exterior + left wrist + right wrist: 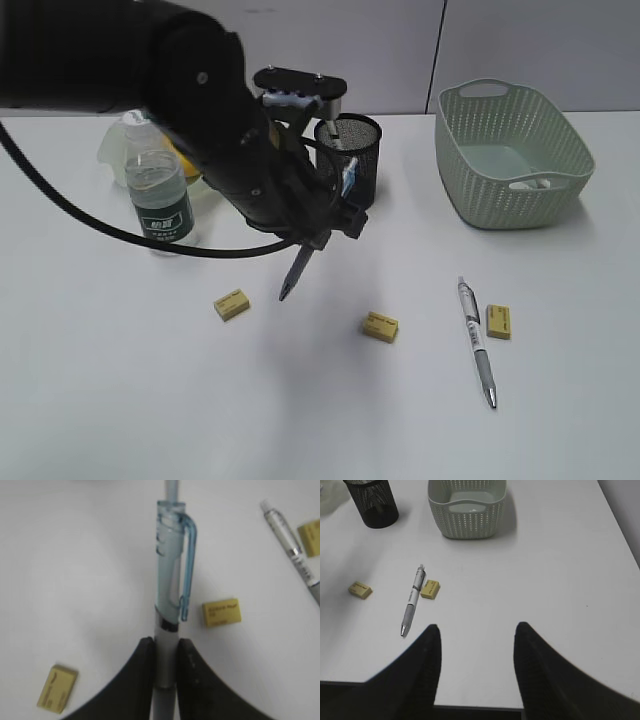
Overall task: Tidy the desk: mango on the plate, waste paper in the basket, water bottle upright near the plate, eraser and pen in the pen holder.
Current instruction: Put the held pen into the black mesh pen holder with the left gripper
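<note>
L gripper [165, 672] jaws pinching blue-clip pen [171, 595], held above surface [150, 400] near pen holder [352, 155]. R gripper [475, 645] jaws spread, empty. Second pen [476, 340] flat between two erasers [380, 326]. Bottle [160, 190] upright.

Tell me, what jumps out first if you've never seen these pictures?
The big black left arm fills the top left, its claw pinching a blue-clipped pen above the white table. Three yellow erasers and a second pen lie scattered in front. A green basket sits back right, beside the black pen holder.
</note>
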`<state>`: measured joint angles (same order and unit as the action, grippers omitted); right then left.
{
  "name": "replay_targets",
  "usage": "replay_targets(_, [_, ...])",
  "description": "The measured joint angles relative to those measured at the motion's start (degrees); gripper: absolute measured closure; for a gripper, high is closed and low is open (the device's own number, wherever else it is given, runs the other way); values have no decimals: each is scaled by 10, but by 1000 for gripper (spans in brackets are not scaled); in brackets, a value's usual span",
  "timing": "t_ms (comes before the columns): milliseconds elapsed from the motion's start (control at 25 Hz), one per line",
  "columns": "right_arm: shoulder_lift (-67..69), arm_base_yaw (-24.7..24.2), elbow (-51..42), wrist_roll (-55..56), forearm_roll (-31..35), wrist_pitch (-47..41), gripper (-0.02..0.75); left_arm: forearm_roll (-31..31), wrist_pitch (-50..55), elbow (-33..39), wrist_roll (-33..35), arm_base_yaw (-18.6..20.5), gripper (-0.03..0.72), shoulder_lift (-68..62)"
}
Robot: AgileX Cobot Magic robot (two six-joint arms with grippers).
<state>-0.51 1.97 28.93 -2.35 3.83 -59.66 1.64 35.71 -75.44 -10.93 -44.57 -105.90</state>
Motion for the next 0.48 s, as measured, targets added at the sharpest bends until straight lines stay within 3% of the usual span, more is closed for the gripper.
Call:
replay_targets(200, [0,0,0,1,0,0,353,4,-188,94,-2,0,589,54])
replay_targets(480, [0,0,0,1,0,0,353,4,-367,110,-2,11,589,58])
